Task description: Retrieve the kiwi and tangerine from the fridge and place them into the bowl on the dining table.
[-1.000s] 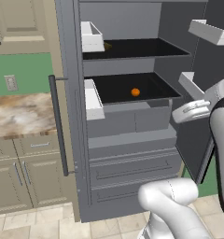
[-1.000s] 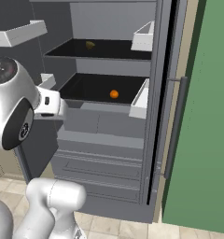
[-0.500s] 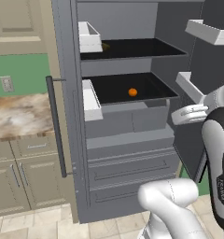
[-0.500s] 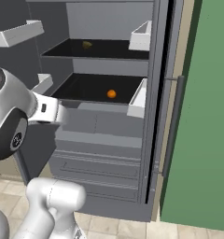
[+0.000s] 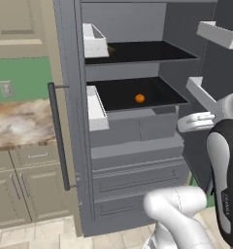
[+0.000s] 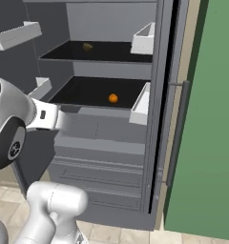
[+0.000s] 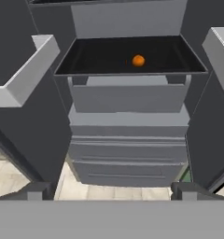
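The fridge (image 5: 138, 160) stands with both doors open. The tangerine (image 5: 140, 98) (image 6: 113, 98) (image 7: 138, 60) lies on the dark lower shelf, near its middle. On the shelf above, toward the back, sits a small brownish kiwi (image 5: 111, 49) (image 6: 87, 46). My gripper (image 7: 111, 190) is open and holds nothing. It hovers in front of the fridge, below the lower shelf's level and well short of the tangerine. From the base views the white hand (image 5: 198, 121) (image 6: 46, 117) points into the fridge. The bowl and the dining table are out of view.
White door bins (image 5: 95, 108) (image 6: 141, 102) jut from both open doors beside the shelves. Grey drawers (image 7: 128, 98) fill the fridge below the lower shelf. A marbled counter (image 5: 16, 121) over beige cabinets stands left of the fridge. A green wall (image 6: 212, 119) is at right.
The whole picture has shifted slightly, so the camera moved a little. My hand has sunk slightly in front of the fridge. The fruits lie where they were.
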